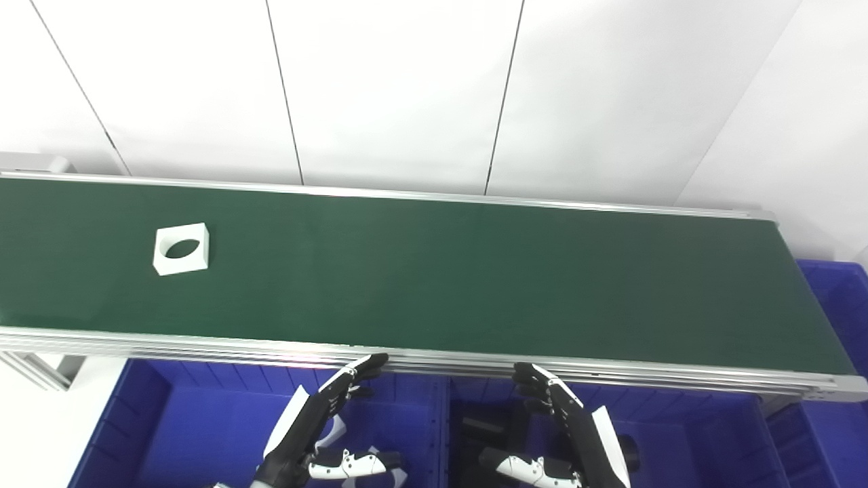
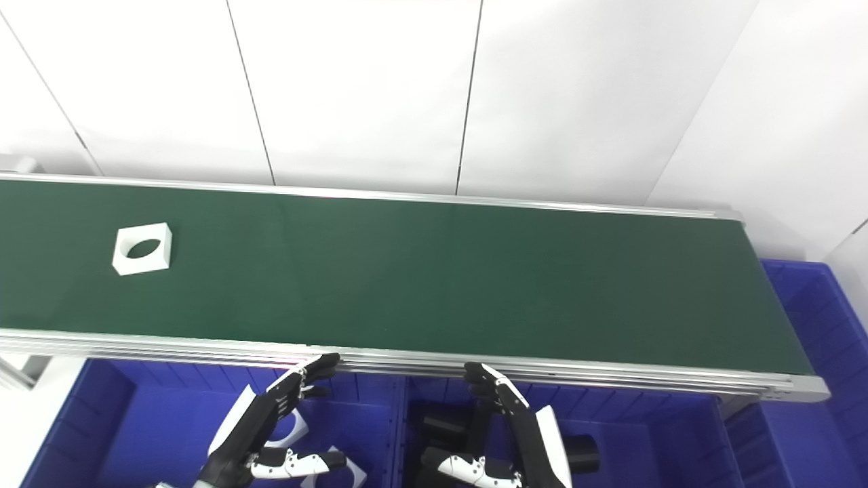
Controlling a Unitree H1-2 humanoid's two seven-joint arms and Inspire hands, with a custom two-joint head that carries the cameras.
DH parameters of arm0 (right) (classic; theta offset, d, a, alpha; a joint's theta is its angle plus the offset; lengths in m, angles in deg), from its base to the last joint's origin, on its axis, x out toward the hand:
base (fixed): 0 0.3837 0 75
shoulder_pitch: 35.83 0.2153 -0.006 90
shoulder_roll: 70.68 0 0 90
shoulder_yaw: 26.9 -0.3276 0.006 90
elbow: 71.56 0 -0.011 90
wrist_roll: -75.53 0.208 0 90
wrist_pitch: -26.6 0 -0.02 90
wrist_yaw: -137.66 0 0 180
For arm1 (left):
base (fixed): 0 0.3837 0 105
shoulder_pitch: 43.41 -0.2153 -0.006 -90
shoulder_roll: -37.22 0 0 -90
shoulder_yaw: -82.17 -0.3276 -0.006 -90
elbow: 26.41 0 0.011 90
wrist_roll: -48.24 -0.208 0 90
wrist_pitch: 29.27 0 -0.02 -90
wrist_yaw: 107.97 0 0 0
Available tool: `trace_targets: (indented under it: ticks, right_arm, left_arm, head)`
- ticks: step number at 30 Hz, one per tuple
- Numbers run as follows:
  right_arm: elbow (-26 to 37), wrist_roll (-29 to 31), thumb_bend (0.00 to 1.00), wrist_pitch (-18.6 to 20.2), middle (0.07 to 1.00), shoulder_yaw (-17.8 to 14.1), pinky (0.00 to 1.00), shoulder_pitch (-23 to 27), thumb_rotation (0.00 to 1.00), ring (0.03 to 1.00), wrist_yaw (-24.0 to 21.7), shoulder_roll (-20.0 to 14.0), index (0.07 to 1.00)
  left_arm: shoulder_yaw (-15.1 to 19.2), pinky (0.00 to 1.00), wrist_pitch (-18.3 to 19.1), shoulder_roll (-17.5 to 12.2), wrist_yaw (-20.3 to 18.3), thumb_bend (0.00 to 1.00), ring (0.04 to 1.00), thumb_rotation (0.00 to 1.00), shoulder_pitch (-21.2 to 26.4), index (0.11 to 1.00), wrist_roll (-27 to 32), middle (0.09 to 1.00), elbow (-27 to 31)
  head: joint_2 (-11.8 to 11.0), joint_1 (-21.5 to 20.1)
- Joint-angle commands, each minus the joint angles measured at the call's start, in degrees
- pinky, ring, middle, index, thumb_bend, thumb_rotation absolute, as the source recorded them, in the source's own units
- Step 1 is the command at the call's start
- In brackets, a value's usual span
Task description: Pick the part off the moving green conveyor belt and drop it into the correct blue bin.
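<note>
We read no writing anywhere. One white part (image 1: 181, 249) (square, round hole) lies on the green belt (image 1: 475, 278), far left. Our left hand (image 1: 319, 423) and right hand (image 1: 566, 430) hover spread and empty over two blue bins (image 1: 169, 434).

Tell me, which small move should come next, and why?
Probably raise the left hand over the belt rail toward the white part. The part lies far left on the green belt, and both hands, the right hand too, are open above the bins.
</note>
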Motion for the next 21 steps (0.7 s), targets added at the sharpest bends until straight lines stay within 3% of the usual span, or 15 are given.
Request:
trace_targets:
  ticks: [1, 9, 16, 21]
  right_arm:
    - [1.18, 0.47, 0.77, -0.43, 0.796, -0.13, 0.72, 0.62, 0.29, 0.775, 0.08, 0.05, 0.817]
    - [-2.76, 3.14, 0.77, -5.02, 0.805, -0.42, 0.71, 0.71, 0.32, 0.778, 0.16, -1.64, 0.827]
    - [-5.13, 4.35, 0.75, -7.50, 0.809, -0.58, 0.71, 1.02, 0.29, 0.787, 0.47, -2.22, 0.829]
    - [-6.06, 4.37, 0.75, -8.46, 0.805, -0.57, 0.70, 1.27, 0.27, 0.786, 0.68, -1.87, 0.824]
  left_arm:
    - [-0.42, 0.78, -2.17, 0.06, 0.82, 0.81, 0.868, 0.23, 1.01, 0.861, -0.14, 0.894, 1.49]
    - [-3.65, 0.75, -2.17, 0.38, 5.36, 0.82, 0.836, 0.20, 1.34, 0.839, -2.07, 0.866, -0.81]
    - [-6.99, 0.71, -2.17, -0.49, 10.01, 0.85, 0.812, 0.21, 2.29, 0.808, -2.18, 0.852, -1.93]
    - [-7.82, 0.70, -2.17, -1.52, 10.38, 0.87, 0.803, 0.23, 2.67, 0.798, -0.79, 0.845, -0.94]
  head:
    - [-0.44, 0.96]
    - [-7.50, 9.74]
    - [-9.94, 11.67]
    - [-11.61, 11.41]
